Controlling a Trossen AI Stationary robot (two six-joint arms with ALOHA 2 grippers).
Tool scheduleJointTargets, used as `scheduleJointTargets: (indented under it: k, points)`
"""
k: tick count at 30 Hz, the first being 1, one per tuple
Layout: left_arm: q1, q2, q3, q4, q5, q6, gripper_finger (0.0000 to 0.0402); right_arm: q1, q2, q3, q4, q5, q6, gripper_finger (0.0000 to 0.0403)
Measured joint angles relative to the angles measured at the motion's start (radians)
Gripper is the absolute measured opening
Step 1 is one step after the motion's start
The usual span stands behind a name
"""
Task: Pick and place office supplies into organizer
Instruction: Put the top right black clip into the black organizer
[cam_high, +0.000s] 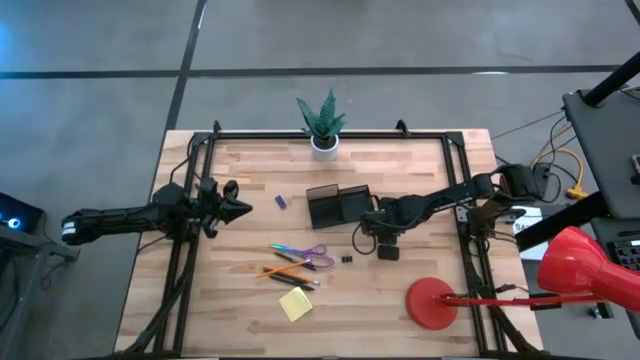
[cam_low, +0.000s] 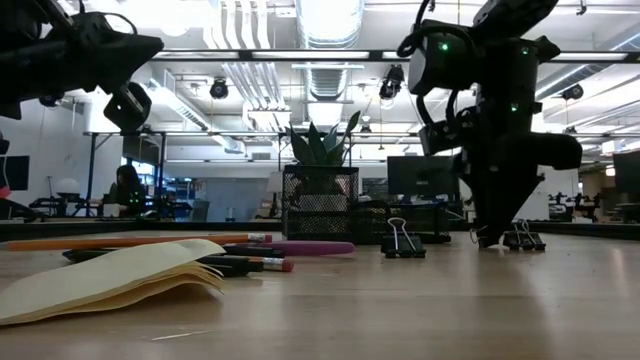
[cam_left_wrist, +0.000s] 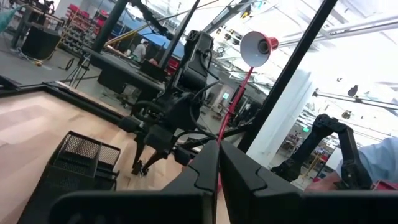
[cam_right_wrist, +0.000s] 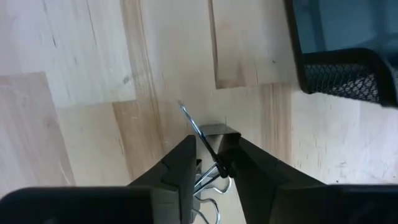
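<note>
My right gripper (cam_high: 388, 248) points down at the table, right of the black mesh organizer (cam_high: 338, 205), and is closing on a small black binder clip (cam_right_wrist: 219, 134) lying on the wood. A second binder clip (cam_high: 347, 259) lies to its left. Purple-handled scissors (cam_high: 310, 255), orange and dark pens (cam_high: 285, 270) and a yellow sticky-note pad (cam_high: 296, 303) lie flat nearer the front. A small blue piece (cam_high: 282, 202) lies left of the organizer. My left gripper (cam_high: 240, 208) hovers shut at the table's left, holding nothing. My right gripper comes from above, pointing down, and has the binder clip's wire handles (cam_right_wrist: 210, 169) between its two fingers (cam_right_wrist: 183, 163). The clip's black body (cam_right_wrist: 222, 132) sticks out beyond the fingertips. The clip lies on the table.
A white pot with a green plant (cam_high: 322, 125) stands at the far edge. A red lamp's base (cam_high: 432, 303) sits at the front right, its head (cam_high: 580, 265) off the table's right side. A black frame (cam_high: 190, 250) runs along the table's sides.
</note>
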Motion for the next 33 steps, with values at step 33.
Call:
scheduleJointTargets:
  k: [33]
  points:
    - [0.0,0.0,0.0,-0.001,0.0,0.002,0.0,-0.057,0.143,0.386,0.095,0.047,0.015,0.0014]
